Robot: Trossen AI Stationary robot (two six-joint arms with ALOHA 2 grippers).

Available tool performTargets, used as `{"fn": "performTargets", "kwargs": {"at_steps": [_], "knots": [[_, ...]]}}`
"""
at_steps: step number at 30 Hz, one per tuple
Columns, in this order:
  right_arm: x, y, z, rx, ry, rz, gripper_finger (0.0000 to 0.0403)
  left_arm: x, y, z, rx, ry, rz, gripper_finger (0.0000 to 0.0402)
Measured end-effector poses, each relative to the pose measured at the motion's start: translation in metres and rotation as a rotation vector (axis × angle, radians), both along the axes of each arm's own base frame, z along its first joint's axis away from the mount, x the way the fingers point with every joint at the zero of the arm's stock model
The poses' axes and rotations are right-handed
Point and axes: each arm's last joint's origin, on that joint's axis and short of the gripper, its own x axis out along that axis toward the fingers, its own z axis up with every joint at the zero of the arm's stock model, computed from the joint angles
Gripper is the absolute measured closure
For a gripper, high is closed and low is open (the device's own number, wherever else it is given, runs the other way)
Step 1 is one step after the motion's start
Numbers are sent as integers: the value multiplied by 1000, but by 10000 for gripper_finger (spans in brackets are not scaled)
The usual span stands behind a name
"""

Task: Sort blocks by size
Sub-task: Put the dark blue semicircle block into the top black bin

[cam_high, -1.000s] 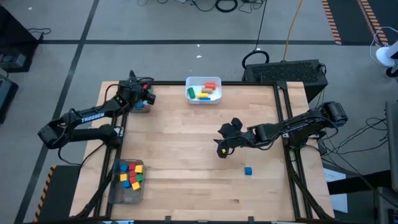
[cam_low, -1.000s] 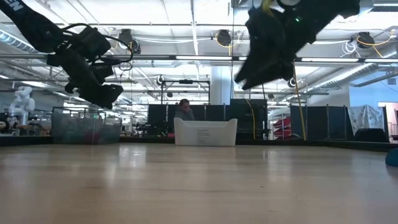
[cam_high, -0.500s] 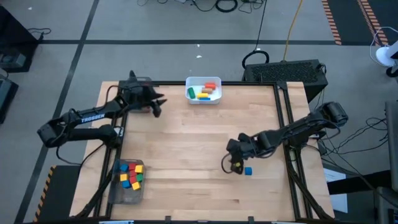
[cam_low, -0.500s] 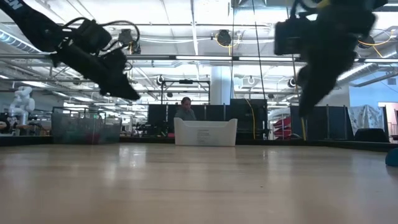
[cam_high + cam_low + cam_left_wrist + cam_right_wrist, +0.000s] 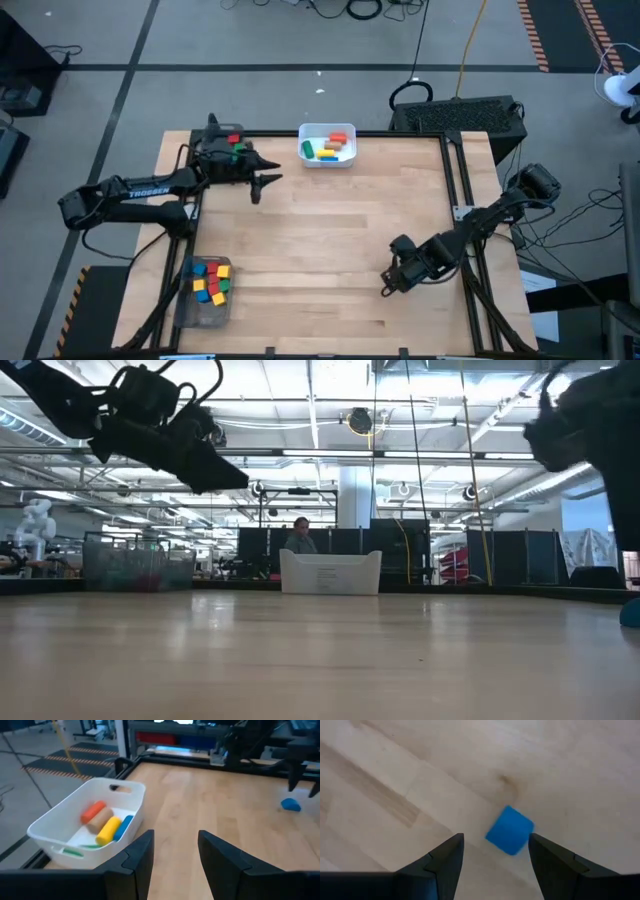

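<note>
Right gripper (image 5: 492,865) hangs low over the table (image 5: 330,215) near 4 o'clock, fingers spread wide, nothing between them. Blue cube (image 5: 510,830) lies loose on the bare wood just ahead of the fingertips, turned corner-on to the gap, not yet inside it; in the high view the arm covers it. Step in hand, as I judge it: the pick of this last stray cube. To do it well, ease forward until the cube sits squarely between the fingers, twist the wrist so the pads meet two flat faces and not corners, drop till the tips nearly graze the wood, then close gently. A corner grip would likely spin the cube or squirt it out. Left gripper (image 5: 175,852) hovers near 11 o'clock, fingers moderately apart and empty, pointed toward the white bin (image 5: 305,152) at 12 o'clock. That bin holds the long pieces (image 5: 107,822), orange, tan, yellow, blue, with green beside. Small cubes (image 5: 208,281) sit in the clear tray (image 5: 184,302) at 7 o'clock; the blue cube looks to belong there.
</note>
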Motion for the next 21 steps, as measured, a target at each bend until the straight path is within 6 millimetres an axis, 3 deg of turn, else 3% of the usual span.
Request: {"fn": "performTargets", "kwargs": {"at_steps": [7, 15, 21], "knots": [[-8, 6, -13, -27, 109, -182, 193, 4, -7, 2, 14, -22, -33, 246], [7, 17, -30, 11, 58, -174, 193, 5, -7, 2, 18, -18, -16, 246], [7, 18, -45, -5, 150, -199, 193, 4, -7, 2, 18, -15, -10, 246]]}}
